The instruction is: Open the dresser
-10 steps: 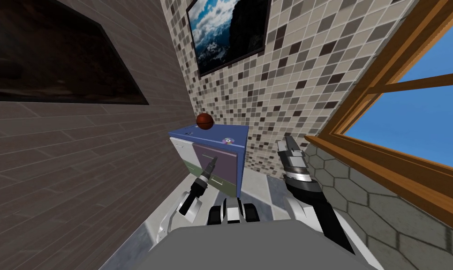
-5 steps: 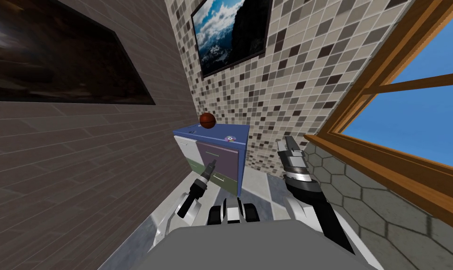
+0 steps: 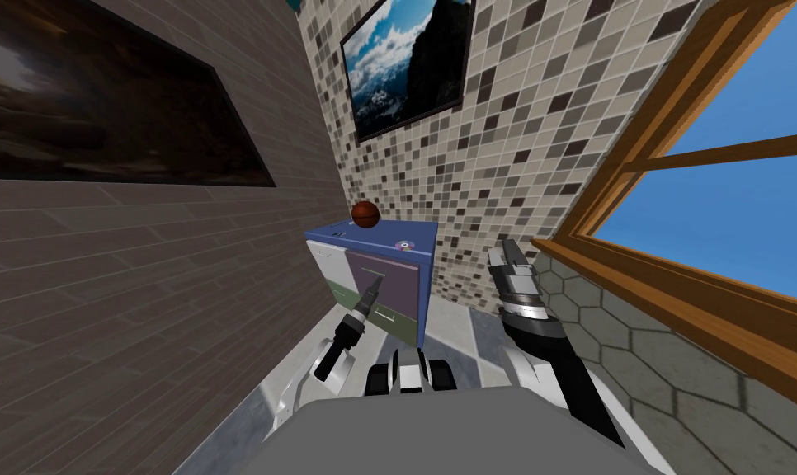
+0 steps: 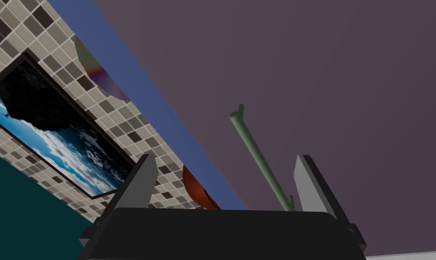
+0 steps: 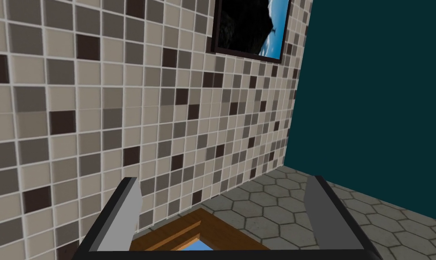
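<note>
— Jaws on the left gripper (image 4: 226,158): how do they stand?
— Spread apart, clamping nothing. The right gripper (image 5: 224,179) is likewise spread and empty, raised off to the right of the dresser.
— Where is the dresser?
— The dresser (image 3: 384,233) has a blue body and sits in the corner where the brick wall (image 3: 141,272) meets the tiled wall (image 3: 512,148). The left gripper points at its purple drawer front (image 4: 325,67).
— Is there a handle?
— Yes, a thin green bar handle (image 4: 257,153) standing off the front on short posts. Seen along the hand, it slants across the gap, nearer one finger. I cannot tell whether the tips reach past it.
— How will it handle?
— My guess is a rigid drawer that slides one way only, straight out. The bar looks stiff but slim and smooth, so a skewed grip could slide along it. Mid-bar, square across it, seems the best place to take hold.
— Any hazards?
— A brown ball (image 3: 365,213) and a shiny disc (image 3: 403,245) rest loose on the top. A jerky pull might set the ball rolling.
</note>
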Available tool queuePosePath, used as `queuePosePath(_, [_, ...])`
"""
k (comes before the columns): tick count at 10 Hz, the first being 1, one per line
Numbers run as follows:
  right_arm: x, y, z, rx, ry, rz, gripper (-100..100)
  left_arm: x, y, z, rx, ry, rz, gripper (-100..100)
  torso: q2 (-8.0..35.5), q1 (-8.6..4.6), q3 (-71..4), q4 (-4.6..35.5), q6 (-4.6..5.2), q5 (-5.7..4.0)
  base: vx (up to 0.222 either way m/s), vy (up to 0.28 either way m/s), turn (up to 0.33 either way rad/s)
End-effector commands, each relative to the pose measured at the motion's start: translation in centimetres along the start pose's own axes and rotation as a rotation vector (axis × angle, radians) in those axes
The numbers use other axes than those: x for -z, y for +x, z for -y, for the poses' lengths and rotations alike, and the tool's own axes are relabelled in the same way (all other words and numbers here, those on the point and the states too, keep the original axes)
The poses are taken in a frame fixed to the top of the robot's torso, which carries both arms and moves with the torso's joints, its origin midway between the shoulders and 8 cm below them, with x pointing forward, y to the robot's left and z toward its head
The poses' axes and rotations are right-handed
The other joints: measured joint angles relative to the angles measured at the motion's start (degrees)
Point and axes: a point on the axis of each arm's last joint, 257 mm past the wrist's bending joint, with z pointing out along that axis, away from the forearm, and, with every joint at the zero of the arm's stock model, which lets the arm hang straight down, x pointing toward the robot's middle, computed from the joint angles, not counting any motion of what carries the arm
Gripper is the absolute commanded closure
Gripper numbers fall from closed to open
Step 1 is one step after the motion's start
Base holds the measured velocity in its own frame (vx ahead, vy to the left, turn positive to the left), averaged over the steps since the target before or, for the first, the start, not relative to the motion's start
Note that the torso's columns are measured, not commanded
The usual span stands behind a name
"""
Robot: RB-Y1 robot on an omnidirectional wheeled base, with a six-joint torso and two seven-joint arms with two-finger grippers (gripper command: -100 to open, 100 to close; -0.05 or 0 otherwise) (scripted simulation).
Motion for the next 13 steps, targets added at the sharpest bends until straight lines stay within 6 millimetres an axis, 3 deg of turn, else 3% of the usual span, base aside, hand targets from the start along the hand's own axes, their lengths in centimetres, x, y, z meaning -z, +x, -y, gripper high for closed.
queuePosePath(1, [0.0, 0.0, 0.0, 0.0, 0.0, 0.0, 0, 0.0, -0.3, 0.6, -0.002, 0.0, 0.001, -100, 0.56, 0.24, 0.34, 0.16, -0.01, 0.06, 0.092, -0.05, -0.01])
queuePosePath(2, [0.0, 0.0, 0.0, 0.0, 0.0, 0.0, 0, 0.0, -0.2, 0.3, -0.001, 0.002, 0.001, -100, 0.62, 0.19, 0.42, 0.21, 0.0, 0.07, 0.059, -0.031, 0.001])
queuePosePath(3, [0.0, 0.0, 0.0, 0.0, 0.0, 0.0, 0, 0.0, -0.2, 0.4, -0.001, 0.001, 0.001, 100, 0.67, 0.23, 0.43, 0.2, 0.0, 0.07, 0.012, -0.006, 0.001])
queuePosePath(8, [0.0, 0.0, 0.0, 0.0, 0.0, 0.0, 0, 0.9, 0.2, 1.1, -0.001, 0.008, -0.015, 100, 0.48, 0.2, 0.31, 0.15, 0.0, 0.06, -0.139, 0.081, 0.04])
queuePosePath(9, [0.0, 0.0, 0.0, 0.0, 0.0, 0.0, 0, 0.5, 0.1, 0.6, -0.001, 0.004, -0.008, -100, 0.1, -0.04, 0.1, 0.06, 0.02, 0.01, 0.055, -0.026, -0.05])
queuePosePath(13, [0.0, 0.0, 0.0, 0.0, 0.0, 0.0, 0, 0.1, 0.0, 0.1, 0.001, 0.0, -0.001, -100, 0.27, 0.07, 0.18, 0.09, 0.0, 0.03, 0.129, -0.085, -0.032])
